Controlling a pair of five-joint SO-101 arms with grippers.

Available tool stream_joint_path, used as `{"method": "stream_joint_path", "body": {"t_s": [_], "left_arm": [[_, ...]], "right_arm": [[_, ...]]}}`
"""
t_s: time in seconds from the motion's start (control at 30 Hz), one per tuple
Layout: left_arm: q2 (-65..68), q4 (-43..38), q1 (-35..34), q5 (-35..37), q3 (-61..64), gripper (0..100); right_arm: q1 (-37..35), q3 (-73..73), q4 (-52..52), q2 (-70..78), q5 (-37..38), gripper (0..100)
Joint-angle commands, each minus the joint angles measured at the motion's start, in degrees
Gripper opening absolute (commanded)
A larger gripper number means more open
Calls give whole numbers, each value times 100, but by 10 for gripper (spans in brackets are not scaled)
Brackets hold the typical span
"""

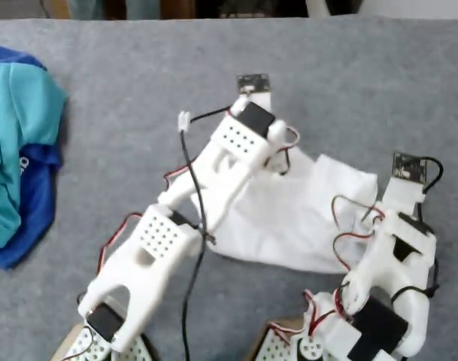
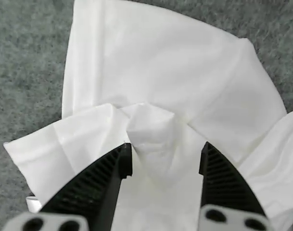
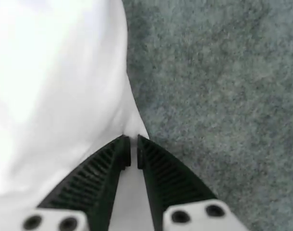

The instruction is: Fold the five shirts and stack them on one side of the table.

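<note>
Table [image 1: 138,60]: grey, carpet-like surface.
White shirt [image 1: 311,218]: lay partly folded near the middle of the table, between the two arms, with its cloth doubled over in several layers [image 2: 160,72].
Left gripper [image 2: 165,154]: stood over the white shirt with jaws spread wide. A raised pucker of cloth sat between them. The left arm [image 1: 213,165] reached diagonally across the shirt.
Right gripper [image 3: 133,142]: jaws pressed almost together, pinching a thin edge of the white shirt [image 3: 55,72] where the cloth met bare table.
Teal shirt [image 1: 18,113]: lay crumpled at the table's left edge in the high view, well apart from the white shirt.
Blue shirt [image 1: 33,203]: lay under and beside the teal shirt, touching it, also crumpled.
</note>
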Motion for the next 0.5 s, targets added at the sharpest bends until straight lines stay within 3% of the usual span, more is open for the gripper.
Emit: {"method": "stream_joint_path", "body": {"t_s": [0.0, 0.2, 0.47], "left_arm": [[-448, 18, 48, 79, -57, 242], [53, 9, 22, 97, -110, 238], [316, 9, 22, 202, -637, 68]], "right_arm": [[62, 13, -97, -163, -44, 43], [62, 13, -97, -163, -44, 43], [62, 13, -105, -163, -44, 43]]}}
